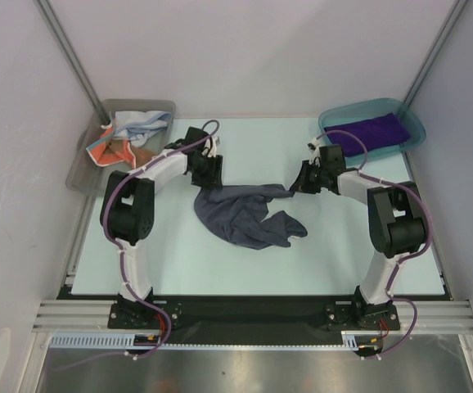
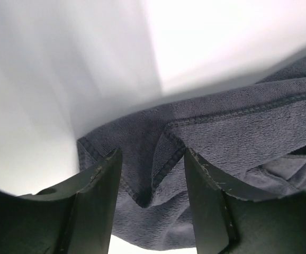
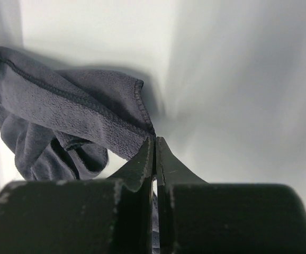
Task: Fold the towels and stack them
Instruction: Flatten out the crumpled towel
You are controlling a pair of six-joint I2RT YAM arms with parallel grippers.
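On the pale table (image 1: pixel 367 262), the grey-blue towel (image 1: pixel 241 214) lies crumpled between the arms. The right gripper (image 3: pixel 154 145) pinches its right corner, and the left gripper (image 2: pixel 152 156) hovers wide over the left corner. Spreading seems underway. Next, the left gripper likely needs a clean hold on that corner.

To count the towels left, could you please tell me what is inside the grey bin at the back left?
A crumpled orange-red towel and a pale white-blue towel lie in the grey bin; whatever may lie beneath them is covered.
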